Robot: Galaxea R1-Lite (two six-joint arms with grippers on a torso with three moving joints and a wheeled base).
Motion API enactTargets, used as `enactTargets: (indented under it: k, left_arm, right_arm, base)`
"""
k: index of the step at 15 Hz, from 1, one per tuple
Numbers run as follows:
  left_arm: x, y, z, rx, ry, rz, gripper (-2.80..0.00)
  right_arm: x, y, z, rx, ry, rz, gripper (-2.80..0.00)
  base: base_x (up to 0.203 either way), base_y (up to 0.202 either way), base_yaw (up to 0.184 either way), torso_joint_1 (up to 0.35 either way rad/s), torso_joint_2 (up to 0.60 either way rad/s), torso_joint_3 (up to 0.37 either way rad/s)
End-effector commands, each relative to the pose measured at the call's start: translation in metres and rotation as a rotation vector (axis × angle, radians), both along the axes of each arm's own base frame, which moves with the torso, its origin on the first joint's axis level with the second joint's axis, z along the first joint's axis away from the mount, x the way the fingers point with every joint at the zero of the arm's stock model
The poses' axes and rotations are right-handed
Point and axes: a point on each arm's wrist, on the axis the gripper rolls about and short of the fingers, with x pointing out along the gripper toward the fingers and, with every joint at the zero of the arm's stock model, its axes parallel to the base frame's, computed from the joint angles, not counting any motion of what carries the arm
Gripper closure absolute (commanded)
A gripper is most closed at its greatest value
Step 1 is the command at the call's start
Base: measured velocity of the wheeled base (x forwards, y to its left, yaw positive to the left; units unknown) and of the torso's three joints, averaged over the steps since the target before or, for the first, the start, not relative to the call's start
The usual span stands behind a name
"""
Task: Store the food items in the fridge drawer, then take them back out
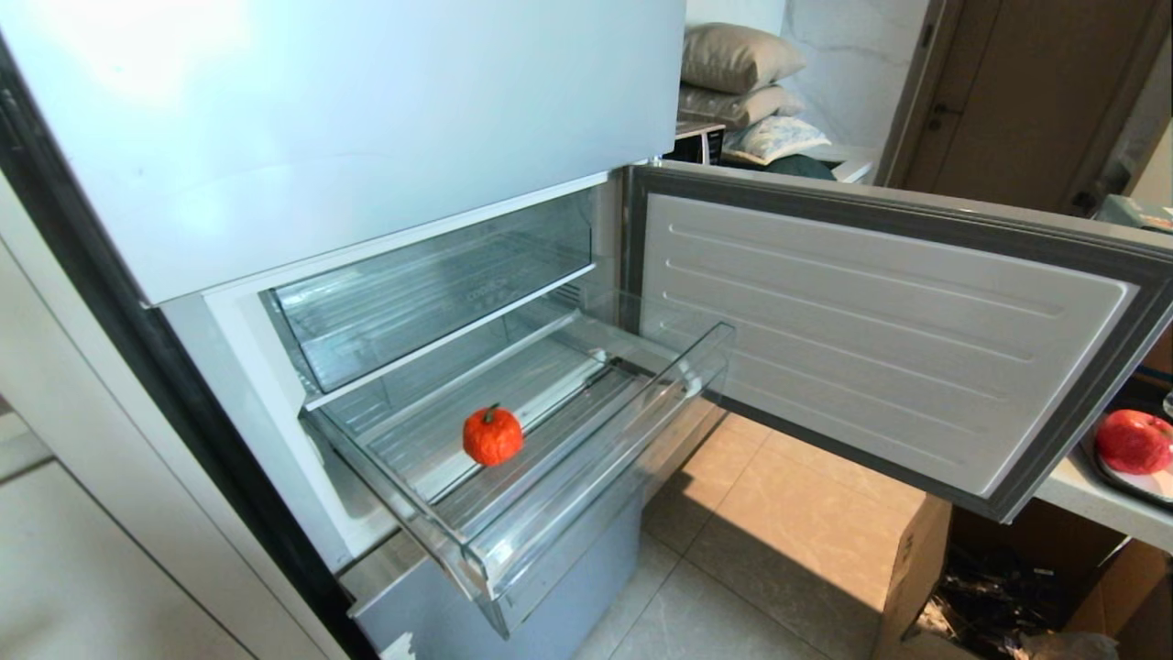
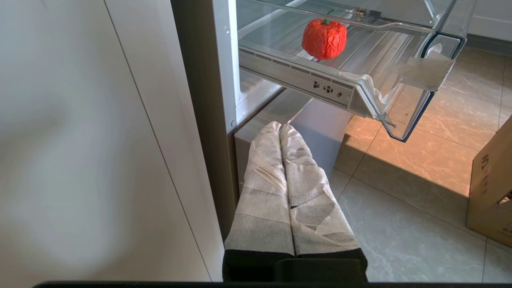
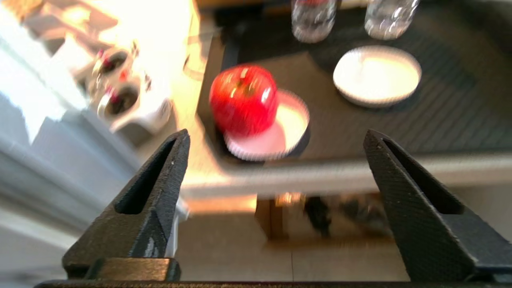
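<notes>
While the left gripper (image 2: 289, 132) hangs low beside the fridge's bottom edge, its two wrapped fingers (image 2: 264, 188) pressed together on nothing, the action sits above it: the fridge drawer (image 1: 586, 513) stands pulled right out, and the tangerine (image 1: 492, 436) rests on its ribbed floor, roughly midway across and nearer the front lip than the back, green stem up. Over to the right arm now — the right gripper (image 3: 276, 140) is spread wide and empty, poised off the near edge of the counter (image 1: 1090, 500), with the apple (image 3: 244, 100) lined up just ahead between its black fingers (image 3: 160, 176). That apple sits on a small white plate (image 3: 290, 128) near the counter's edge, well apart from the drawer. Farther back on the dark mat, a second white plate (image 3: 377, 76) and two clear glasses (image 3: 312, 18) stand. Behind the drawer, the fridge door (image 1: 880, 339) swings fully open, and pillows (image 1: 738, 55) are stacked beyond.
</notes>
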Motion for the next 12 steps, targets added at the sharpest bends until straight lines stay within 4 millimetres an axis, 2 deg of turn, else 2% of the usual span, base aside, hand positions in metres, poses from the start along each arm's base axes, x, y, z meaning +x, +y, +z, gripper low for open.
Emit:
enactTargets:
  k: [1,7,9,12]
  left_arm:
    - [0.000,0.000,0.000,-0.001,-0.001,0.000,0.00]
    - [0.000,0.000,0.000,-0.001,-0.002,0.000,0.00]
    - [0.000,0.000,0.000,-0.001,0.000,0.000,0.00]
    - [0.000,0.000,0.000,-0.001,0.000,0.000,0.00]
  right_arm:
    - [0.009,-0.011,-0.014,-0.003,-0.004,-0.010,-2.80]
    - [0.049,-0.052,-0.036,-0.034,-0.015,-0.056,-2.80]
    - [0.068,-0.069,-0.040,-0.062,-0.044,-0.049,-2.80]
    - [0.092,-0.078,-0.052,-0.080,-0.044,0.005,-2.80]
  base:
    - [0.000,0.000,0.000,0.000,0.00,0.000]
    - [0.000,0.000,0.000,0.000,0.00,0.000]
    - [0.000,0.000,0.000,0.000,0.00,0.000]
    - [0.000,0.000,0.000,0.000,0.00,0.000]
